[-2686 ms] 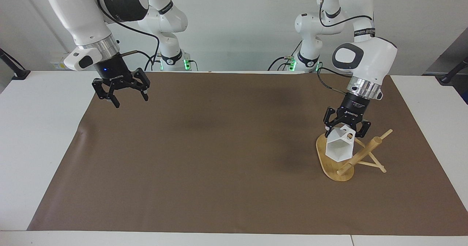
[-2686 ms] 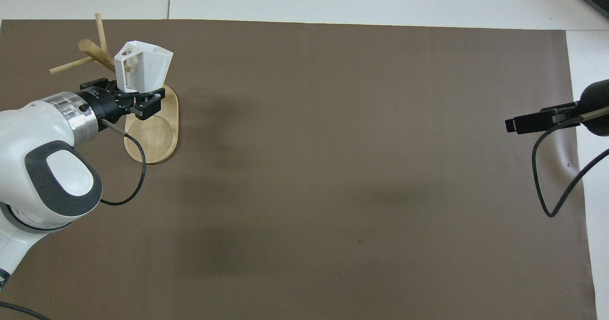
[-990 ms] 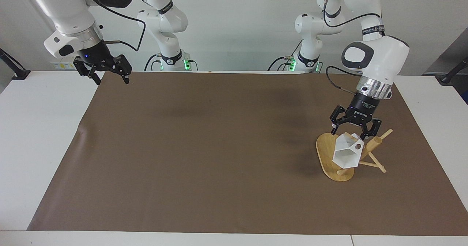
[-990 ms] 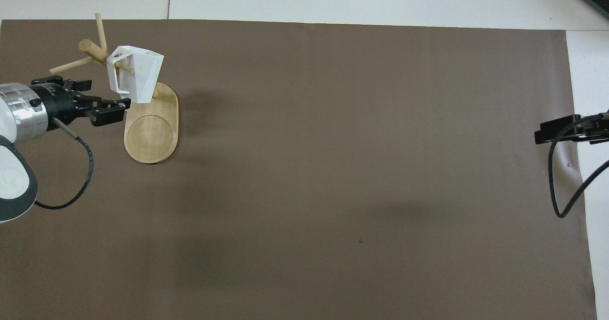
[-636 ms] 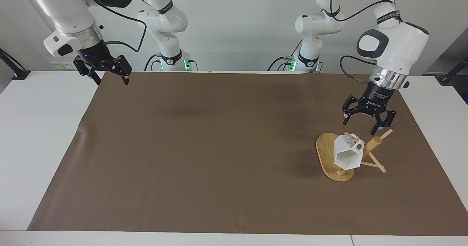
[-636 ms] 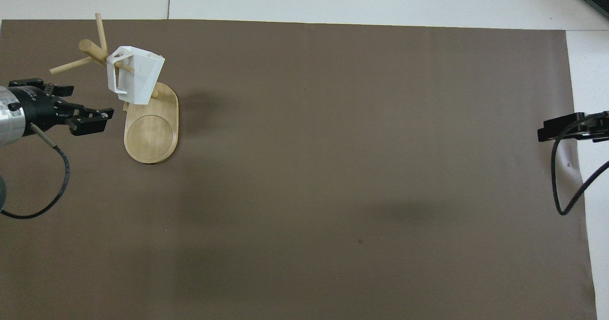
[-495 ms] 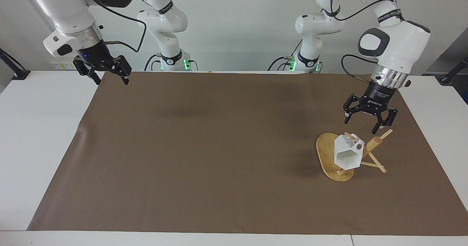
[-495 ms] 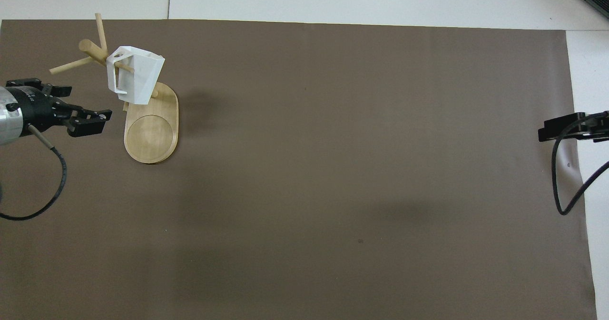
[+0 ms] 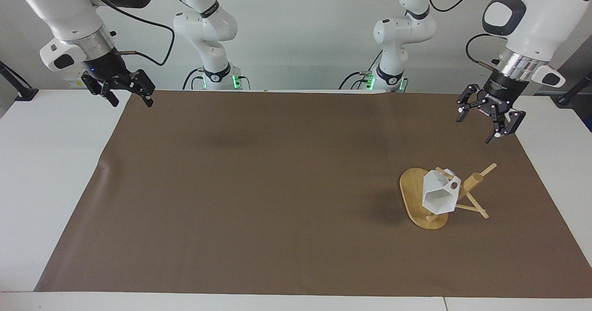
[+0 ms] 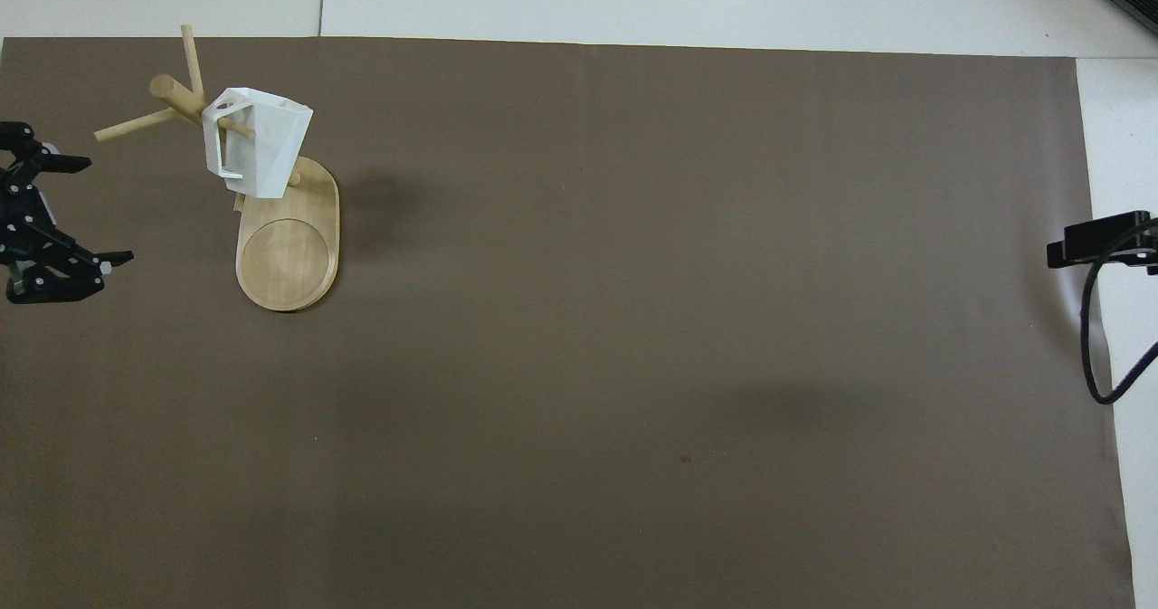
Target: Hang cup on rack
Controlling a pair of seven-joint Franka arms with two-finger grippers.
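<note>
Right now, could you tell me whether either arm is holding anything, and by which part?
Nothing is held. Both the left end effector and the right end effector are open and empty; the cup hangs by its handle on the rack.

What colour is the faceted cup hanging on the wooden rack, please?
The matte faceted cup is plain white, clearest in the facing view.

Only the rack [image 9: 423, 202] with hung cup [image 9: 438, 196] as obstacle on the wide brown mat [image 9: 259, 186].
</note>
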